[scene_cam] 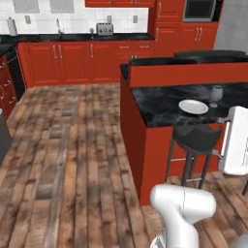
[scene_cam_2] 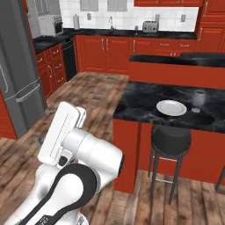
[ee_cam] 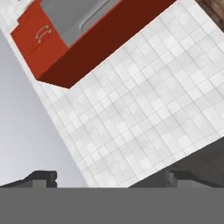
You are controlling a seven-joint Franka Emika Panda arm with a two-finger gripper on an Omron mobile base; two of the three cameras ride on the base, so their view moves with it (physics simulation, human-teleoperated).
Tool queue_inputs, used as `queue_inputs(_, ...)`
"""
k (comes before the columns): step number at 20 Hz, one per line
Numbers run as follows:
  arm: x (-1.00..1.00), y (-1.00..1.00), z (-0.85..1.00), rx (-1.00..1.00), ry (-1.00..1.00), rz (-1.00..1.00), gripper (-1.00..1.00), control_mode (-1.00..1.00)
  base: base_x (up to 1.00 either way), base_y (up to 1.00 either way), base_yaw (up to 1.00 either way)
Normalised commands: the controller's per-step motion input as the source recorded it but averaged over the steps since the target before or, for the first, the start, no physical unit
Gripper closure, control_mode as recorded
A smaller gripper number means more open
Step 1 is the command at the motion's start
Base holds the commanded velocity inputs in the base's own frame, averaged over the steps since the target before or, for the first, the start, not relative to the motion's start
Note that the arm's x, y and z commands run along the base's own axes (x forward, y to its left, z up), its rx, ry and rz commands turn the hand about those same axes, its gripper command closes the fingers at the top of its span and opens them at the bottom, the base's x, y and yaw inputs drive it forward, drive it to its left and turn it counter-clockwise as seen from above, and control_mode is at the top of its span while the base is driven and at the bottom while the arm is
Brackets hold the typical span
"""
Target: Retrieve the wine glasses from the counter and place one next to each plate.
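Note:
One white plate [scene_cam: 193,106] [scene_cam_2: 171,107] lies on the black marbled bar, and a clear wine glass [scene_cam: 216,94] [scene_cam_2: 198,99] stands upright just to its right, apart from it. The other plate is out of view. Far back, the counter [scene_cam: 72,37] [scene_cam_2: 123,32] carries the silver toaster [scene_cam: 104,29] [scene_cam_2: 150,27]; a tiny greyish shape [scene_cam: 91,33] [scene_cam_2: 136,30] left of it may be the other glass, too small to tell. My gripper [ee_cam: 113,178] is open with nothing between its fingertips [ee_cam: 43,177], facing a white tiled wall and a red cabinet.
A black round stool [scene_cam: 196,138] [scene_cam_2: 171,140] stands under the bar's near edge below the plate. The bar's raised red back wall [scene_cam: 189,72] runs behind the plate. Wooden floor [scene_cam: 72,145] stretches between bar and counter. A grey fridge [scene_cam_2: 17,74] stands at the left.

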Motion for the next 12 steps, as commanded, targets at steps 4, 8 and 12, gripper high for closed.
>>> queue_inputs(4,0.00,0.00,0.00,0.00,0.00,0.00,-1.00,1.00,0.19,1.00,-0.02)
queue_inputs(8,0.00,0.00,0.00,0.00,0.00,0.00,-1.00,1.00,0.83,1.00,-0.17)
queue_inputs(12,0.00,0.00,0.00,0.00,0.00,0.00,-1.00,1.00,1.00,1.00,-0.26)
